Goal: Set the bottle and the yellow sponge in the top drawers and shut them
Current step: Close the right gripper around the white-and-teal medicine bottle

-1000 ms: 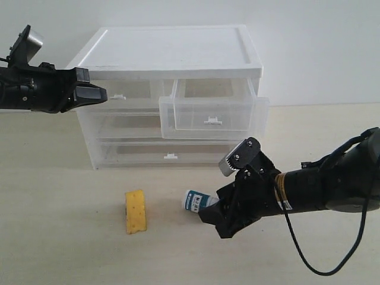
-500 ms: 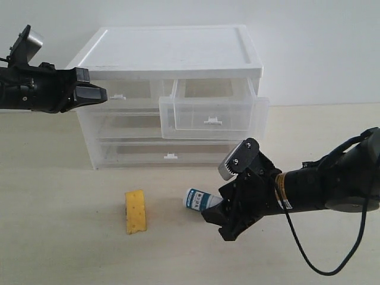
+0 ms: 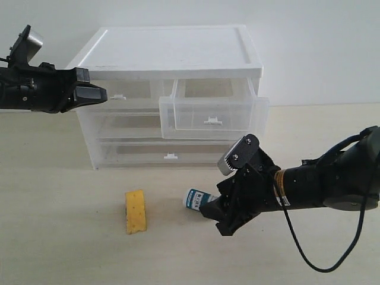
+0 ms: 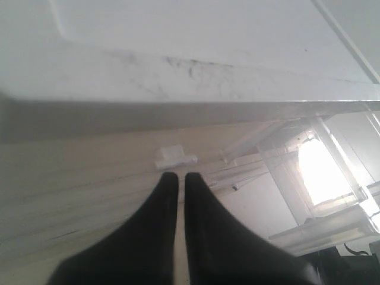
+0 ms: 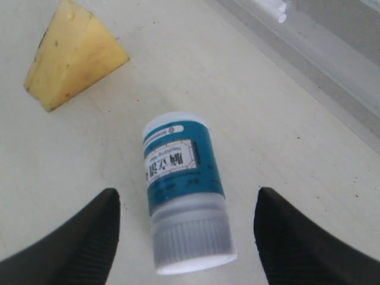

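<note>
1. Pale wooden tabletop [image 3: 59, 249] before a white wall; at the far middle, a translucent plastic drawer cabinet with a white top [image 3: 172, 50].
2. Upper row of the cabinet, two half-width translucent fronts with small white tabs: on the left, the left top drawer [image 3: 133, 89], pushed in flush; on the right, the right top drawer [image 3: 214, 116], pulled out toward the near side and overhanging the rows below.
3. Beneath these, two full-width translucent drawers [image 3: 136, 153], both shut.
4. Black left gripper [image 3: 102, 94], high at the left, level with the left top drawer: jaws pressed together with nothing between them, tips close to that drawer's white handle tab [image 4: 174, 157]; touching or not, impossible to tell.
5. Small white plastic pill bottle with a blue-teal label [image 5: 181, 178]: lying on its side on the tabletop, nearer than the cabinet and below the open right top drawer, ribbed white cap pointing right, toward the right arm.
6. Black right gripper [image 3: 214, 222], low over the tabletop at the bottle's right end: jaws spread wide, one of the fingers [image 5: 89, 237] on each side of the cap, both clear of the plastic; nothing gripped.
7. Yellow wedge-shaped sponge dotted with little holes [image 3: 135, 211]: on the tabletop left of the pill bottle and apart from it, nearer than the cabinet's left half, touched by neither claw.
8. Thin black cable [image 3: 309, 258] looping under the right arm, near right.
</note>
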`<state>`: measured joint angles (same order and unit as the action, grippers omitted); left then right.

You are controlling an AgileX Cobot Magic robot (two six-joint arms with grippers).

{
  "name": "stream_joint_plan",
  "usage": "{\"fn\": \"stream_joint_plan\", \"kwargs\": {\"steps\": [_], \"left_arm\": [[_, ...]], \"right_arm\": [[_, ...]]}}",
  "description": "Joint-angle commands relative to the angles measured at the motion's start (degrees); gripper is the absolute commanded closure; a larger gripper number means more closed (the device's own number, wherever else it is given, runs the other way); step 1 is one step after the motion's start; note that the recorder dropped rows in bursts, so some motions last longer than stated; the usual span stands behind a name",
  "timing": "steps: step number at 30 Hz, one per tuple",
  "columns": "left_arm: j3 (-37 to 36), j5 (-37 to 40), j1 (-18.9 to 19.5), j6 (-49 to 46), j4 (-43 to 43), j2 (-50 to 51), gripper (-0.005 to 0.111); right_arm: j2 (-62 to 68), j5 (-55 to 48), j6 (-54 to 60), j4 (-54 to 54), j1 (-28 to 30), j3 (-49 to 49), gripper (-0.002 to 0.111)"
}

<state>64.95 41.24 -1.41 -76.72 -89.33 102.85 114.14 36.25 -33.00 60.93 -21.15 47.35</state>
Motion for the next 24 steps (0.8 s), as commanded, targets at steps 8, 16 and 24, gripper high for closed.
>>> {"fn": "stream_joint_plan", "kwargs": {"steps": [8, 16, 24], "left_arm": [[0.43, 0.62, 0.16, -0.04, 0.27, -0.18, 0.103], [0.43, 0.23, 0.16, -0.04, 0.27, -0.18, 0.103], [0.43, 0.12, 0.16, -0.20, 0.27, -0.18, 0.103]], "right_arm": [[3.23, 0.15, 0.96, -2.37, -0.21, 0.79, 0.050], [4.18, 0.81, -0.65, -2.39, -0.21, 2.80, 0.050], [4.18, -1.55, -1.08, 0.60, -0.21, 3.05, 0.108]]}}
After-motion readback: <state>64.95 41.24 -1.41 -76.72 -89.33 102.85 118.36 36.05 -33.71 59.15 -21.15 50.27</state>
